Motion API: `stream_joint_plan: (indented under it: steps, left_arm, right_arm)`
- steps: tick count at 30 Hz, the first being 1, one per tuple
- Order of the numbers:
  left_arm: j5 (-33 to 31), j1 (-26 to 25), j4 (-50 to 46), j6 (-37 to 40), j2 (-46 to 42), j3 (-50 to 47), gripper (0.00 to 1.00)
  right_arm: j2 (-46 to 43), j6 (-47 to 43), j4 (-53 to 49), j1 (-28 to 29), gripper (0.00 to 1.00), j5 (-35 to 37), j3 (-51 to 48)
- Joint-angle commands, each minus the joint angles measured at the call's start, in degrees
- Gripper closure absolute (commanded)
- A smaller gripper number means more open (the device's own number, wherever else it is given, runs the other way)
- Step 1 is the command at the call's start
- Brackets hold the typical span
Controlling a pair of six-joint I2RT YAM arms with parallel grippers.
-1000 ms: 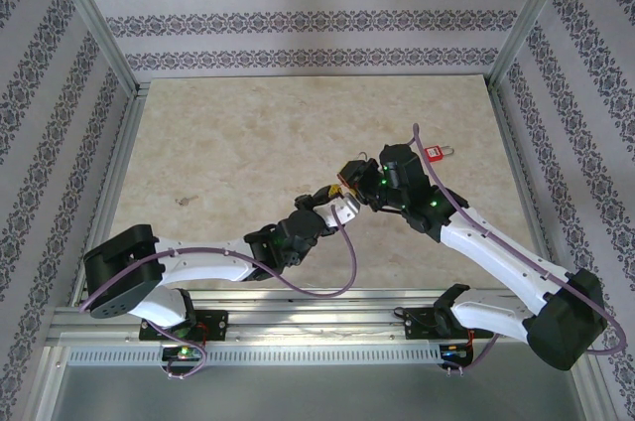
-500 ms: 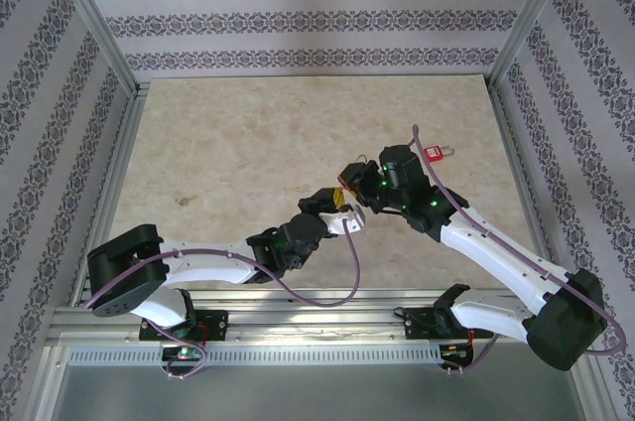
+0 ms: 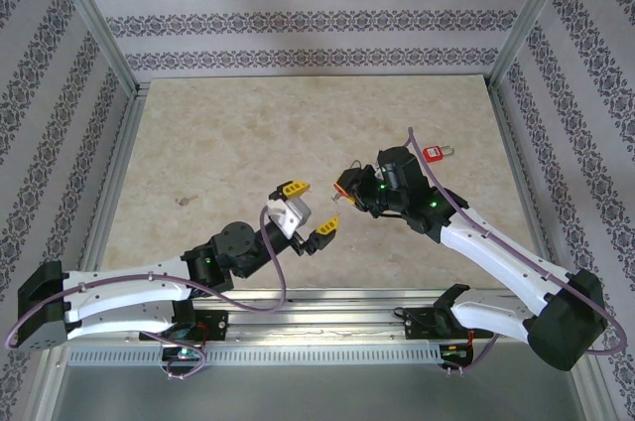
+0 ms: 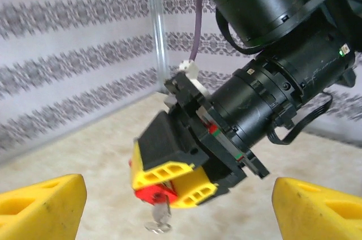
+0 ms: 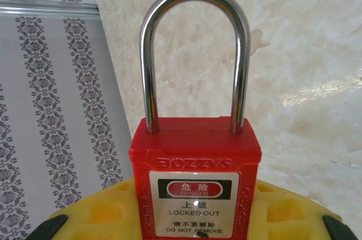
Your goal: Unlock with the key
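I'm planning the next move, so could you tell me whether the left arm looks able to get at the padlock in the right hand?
Probably yes: the open left hand faces the red padlock gripped by the right hand, with nothing between them.

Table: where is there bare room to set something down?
Bare: the table's far half up to the back wall, and the left side past a tiny object. Crowded: centre-right, with left gripper, right gripper, held padlock, spare padlock.
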Motion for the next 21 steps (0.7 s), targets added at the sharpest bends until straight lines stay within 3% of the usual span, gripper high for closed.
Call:
stream_joint_plan:
  steps: [1,5,13,21]
  left_arm:
    - [9.14,3.22,-5.91,-23.83,-0.92,-1.92,0.15]
    - [11.93,5.35,0.79,-34.78,0.64,-6.19,0.19]
    - [14.43,7.07,11.42,-41.45,9.53,-5.7,0.27]
    - [23.18,13.72,24.51,-54.12,18.28,-5.37,0.33]
  right_arm:
    - [-0.93,-1.26,0.88,-0.12,0.93,-0.63,1.1]
    - [-1.45,-0.75,1.85,0.06,0.93,-0.61,0.69]
    - [-1.65,-0.47,1.96,0.93,0.93,0.16,0.75]
    - [-2.11,-0.31,2.05,1.28,0.93,0.44,0.35]
